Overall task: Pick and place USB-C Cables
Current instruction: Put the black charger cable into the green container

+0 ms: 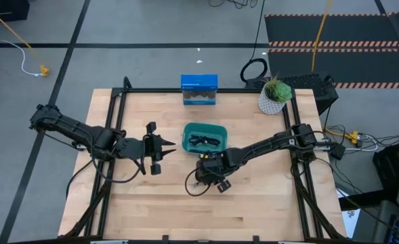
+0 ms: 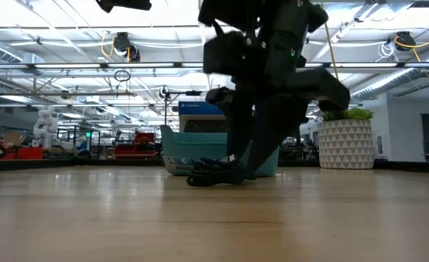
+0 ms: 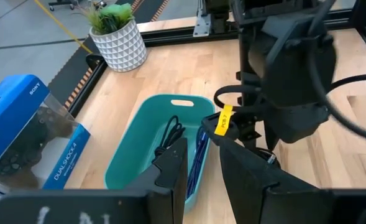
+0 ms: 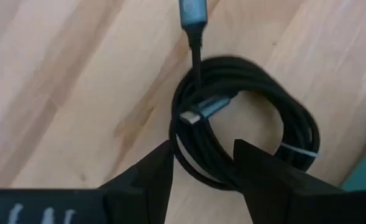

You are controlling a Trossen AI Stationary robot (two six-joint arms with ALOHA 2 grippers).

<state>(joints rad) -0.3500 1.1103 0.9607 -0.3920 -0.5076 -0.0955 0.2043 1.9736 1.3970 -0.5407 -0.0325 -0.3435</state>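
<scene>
The coiled black USB-C cable [image 4: 282,124] lies flat on the wooden table just near of the teal bin [image 1: 185,135]; it also shows in the low view as the coiled cable [image 2: 214,177]. One grey plug [image 4: 192,12] sticks out of the coil and another lies across it. My right gripper [image 4: 201,146] stands over the coil, pointing down, part open. In the bin rest a black cable [image 3: 170,134] and a blue-purple cable [image 3: 198,155]. My left gripper [image 3: 202,146] hovers left of the bin, narrowly open and holding nothing. My right gripper has one side of the coil's ring [image 4: 198,158] between its two fingers, several strands together. The fingers [image 4: 155,171] come from above, pointing down, and lie across the strands. The coil still lies flat on the table.
A blue boxed product [image 1: 199,89] stands at the far edge. A potted plant in a white pot [image 1: 275,95] stands at the far right corner. A large black ring loop [image 1: 255,70] lies on the floor beyond the table. Black frame rails [image 1: 114,135] run along the table's sides.
</scene>
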